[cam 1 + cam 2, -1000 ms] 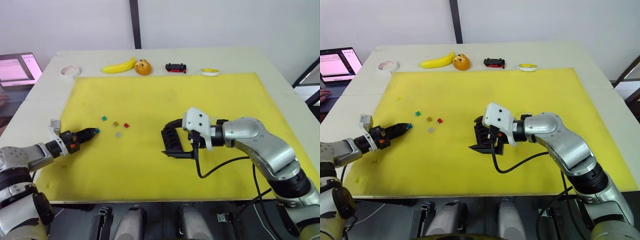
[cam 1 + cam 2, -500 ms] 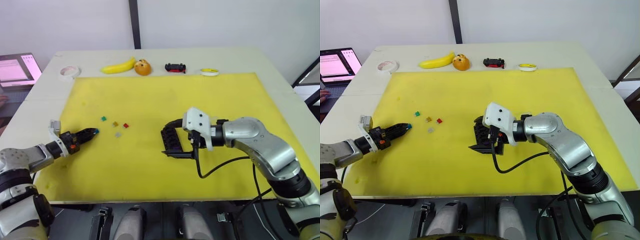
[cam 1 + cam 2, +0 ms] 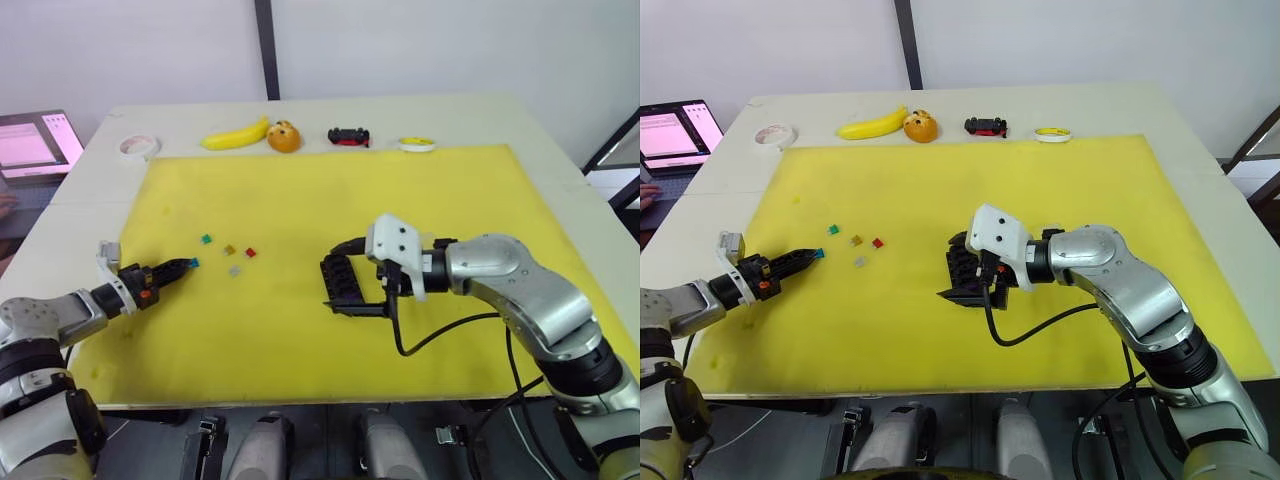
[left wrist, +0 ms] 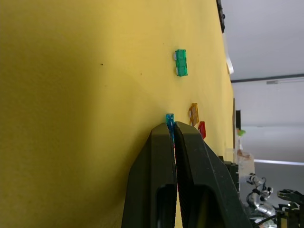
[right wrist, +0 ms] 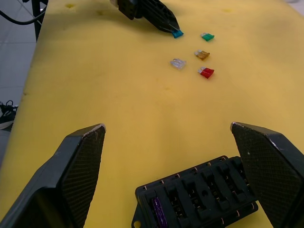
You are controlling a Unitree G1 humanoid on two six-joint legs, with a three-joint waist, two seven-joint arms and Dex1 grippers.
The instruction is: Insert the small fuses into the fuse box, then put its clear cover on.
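Observation:
The black fuse box lies mid-mat between the wide-apart fingers of my open right gripper. A purple fuse sits in one of its slots. My left gripper hovers low over the mat's left part, shut on a blue fuse at its tips. Just beyond those tips, loose on the mat, lie a green fuse, an olive fuse, a red fuse and a grey fuse. The clear cover lies right of the fuse box, mostly hidden by my right wrist.
A yellow mat covers most of the table. Along the far edge sit a white tape roll, a banana, an orange, a toy car and a yellow tape roll. A laptop stands at the left.

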